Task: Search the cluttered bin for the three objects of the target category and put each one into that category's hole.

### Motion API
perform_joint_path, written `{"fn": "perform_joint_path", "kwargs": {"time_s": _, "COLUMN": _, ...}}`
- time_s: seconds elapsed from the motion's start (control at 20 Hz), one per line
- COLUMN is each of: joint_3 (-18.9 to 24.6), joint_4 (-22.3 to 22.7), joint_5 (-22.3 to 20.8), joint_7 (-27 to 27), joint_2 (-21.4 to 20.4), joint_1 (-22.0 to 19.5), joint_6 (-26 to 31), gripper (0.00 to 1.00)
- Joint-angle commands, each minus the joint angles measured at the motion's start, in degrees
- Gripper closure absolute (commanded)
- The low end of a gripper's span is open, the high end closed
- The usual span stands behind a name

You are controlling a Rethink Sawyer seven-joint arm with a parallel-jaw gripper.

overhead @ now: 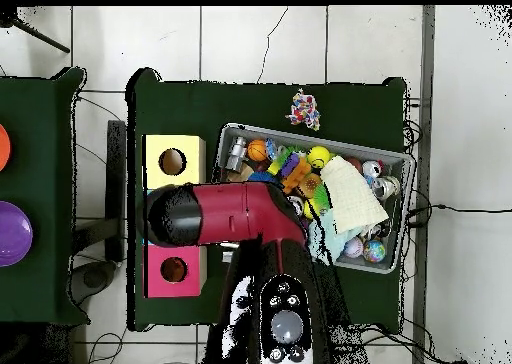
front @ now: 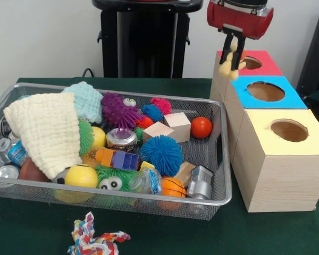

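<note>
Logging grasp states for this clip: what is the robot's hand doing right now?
Hand: closed on a pale yellow soft object, hanging beside the round hole in the red-topped wooden box.

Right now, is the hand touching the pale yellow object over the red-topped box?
Touching. In the front view the hand has its dark fingers closed on the pale yellow object, which hangs beside the hole. The overhead view hides it under the arm.

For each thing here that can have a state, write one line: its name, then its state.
Hand: shut on a pale yellow soft toy, beside the red box's hole.
Soft toy: held, hanging.
Red box's hole: uncovered.
Blue box's hole: uncovered.
Yellow box's hole: uncovered.
Bin: full of toys.
Rope toy: outside the bin, on the table.
</note>
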Motion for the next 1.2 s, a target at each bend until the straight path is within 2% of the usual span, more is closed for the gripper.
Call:
{"fn": "perform_joint_path", "kwargs": {"time_s": 0.05, "joint_3": 0.23, "joint_4": 9.67, "joint_5": 0.66, "joint_7": 5.99, "joint_2": -0.44, "joint_1": 1.50, "joint_6": -4.34, "gripper": 1.00}}
{"fn": "perform_joint_path", "kwargs": {"time_s": 0.25, "joint_3": -0.74, "joint_4": 11.06, "joint_5": -0.01, "joint_7": 7.03, "joint_2": -0.37, "joint_1": 2.56, "joint_6": -6.47, "gripper": 1.00}}
{"fn": "perform_joint_path", "kwargs": {"time_s": 0.5, "joint_3": -1.50, "joint_4": 12.79, "joint_5": 0.88, "joint_7": 7.67, "joint_2": -0.96, "joint_1": 3.24, "joint_6": -6.52, "gripper": 1.00}}
{"fn": "perform_joint_path", "kwargs": {"time_s": 0.6, "joint_3": -2.66, "joint_4": 13.48, "joint_5": 0.32, "joint_7": 9.21, "joint_2": -0.96, "joint_1": 4.69, "joint_6": -7.85, "gripper": 1.00}}
{"fn": "perform_joint_path", "kwargs": {"time_s": 0.9, "joint_3": -3.67, "joint_4": 16.36, "joint_5": 2.13, "joint_7": 11.83, "joint_2": 0.25, "joint_1": 6.69, "joint_6": -11.89, "gripper": 1.00}}
{"fn": "perform_joint_path", "kwargs": {"time_s": 1.2, "joint_3": -4.58, "joint_4": 18.50, "joint_5": 3.68, "joint_7": 12.06, "joint_2": 1.28, "joint_1": 7.88, "joint_6": -14.26, "gripper": 1.00}}
